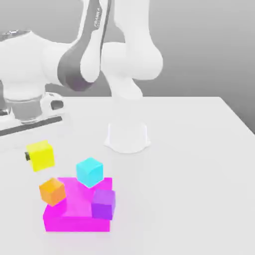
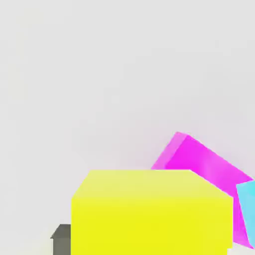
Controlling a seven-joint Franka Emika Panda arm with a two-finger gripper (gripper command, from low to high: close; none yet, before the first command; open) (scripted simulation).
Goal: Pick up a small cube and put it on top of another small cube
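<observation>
The arm (image 1: 99, 55) is folded low toward the surface's (image 1: 189, 164) left edge. There the pincer (image 1: 28, 156) grips the yellow cube (image 1: 40, 155), raised; orange cube (image 1: 52, 191) and cyan cube (image 1: 90, 172) sit rightward on the magenta block (image 1: 74, 219); bare surface beyond.

The arm (image 1: 124, 55) is glossy white, built of thick rounded links with smooth bulging joints. A dark grey band wraps one joint (image 1: 74, 74), and small grey lettering runs along the link above it. The round white base (image 1: 127, 137) flares into a scalloped foot on the desk. A dark grey finger (image 2: 62, 239) shows as a small blocky tip.
</observation>
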